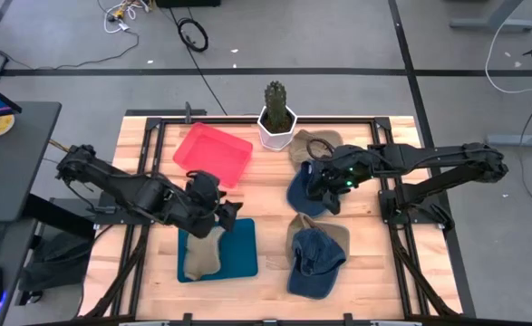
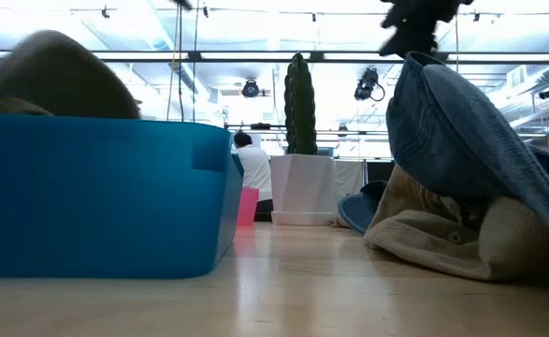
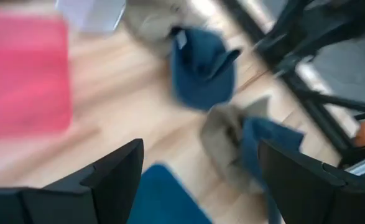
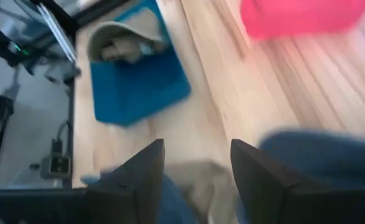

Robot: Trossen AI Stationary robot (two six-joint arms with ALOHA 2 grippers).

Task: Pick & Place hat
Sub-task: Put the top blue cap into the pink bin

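A tan hat (image 1: 202, 258) lies inside the blue tray (image 1: 238, 249) at the near left, also visible in the right wrist view as the tan hat (image 4: 123, 40). My left gripper (image 1: 227, 215) hangs open above the tray's far edge; between its fingers (image 3: 120, 180) there is only air. A blue hat (image 1: 302, 192) lies mid-table, and my right gripper (image 1: 327, 188) hovers open over it. In the right wrist view the gap of my right gripper (image 4: 194, 162) shows only table and cloth far below. Another blue hat (image 1: 315, 263) rests on a tan hat (image 1: 324, 234) at the near right.
A red tray (image 1: 213, 154) sits far left of centre. A white pot with a cactus (image 1: 276, 118) stands at the far edge, with one more tan hat (image 1: 313, 145) beside it. Bare wood lies between the blue tray and the hat pile.
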